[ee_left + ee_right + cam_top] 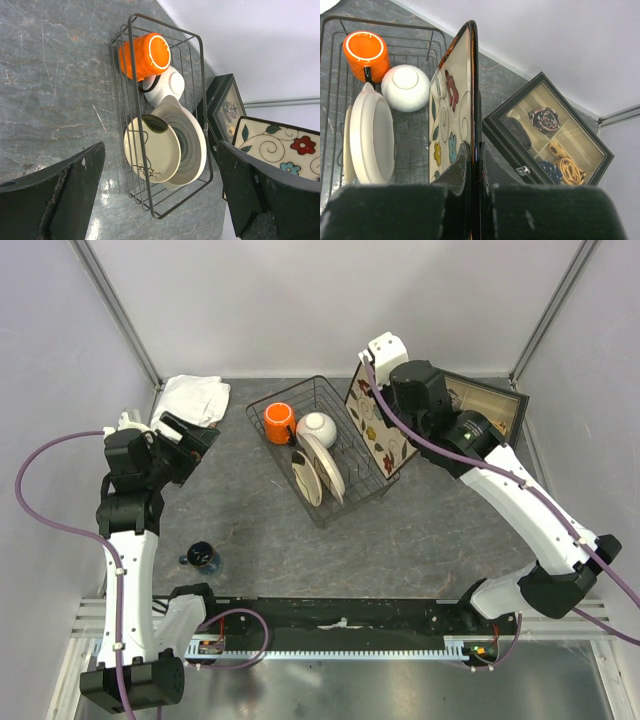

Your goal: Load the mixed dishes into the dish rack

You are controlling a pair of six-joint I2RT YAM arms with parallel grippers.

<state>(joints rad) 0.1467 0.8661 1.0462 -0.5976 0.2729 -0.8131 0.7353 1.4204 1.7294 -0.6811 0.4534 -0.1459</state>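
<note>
The black wire dish rack [285,392] [202,75] stands mid-table. It holds an orange mug [278,422] [145,55] [366,50], a white bowl [317,426] [406,87] and two cream round plates [318,475] [150,147] [370,135] standing on edge. My right gripper [368,380] [475,160] is shut on the rim of the square flower-patterned plate [380,430] [447,110] and holds it upright at the rack's right side. My left gripper [195,435] [161,150] hangs open and empty, left of the rack.
A black glass-lidded box [485,405] [545,135] lies just right of the held plate. A folded white cloth [192,397] sits at the back left behind my left gripper. A small dark cup [205,558] stands near the left arm's base. Walls close in the back and sides.
</note>
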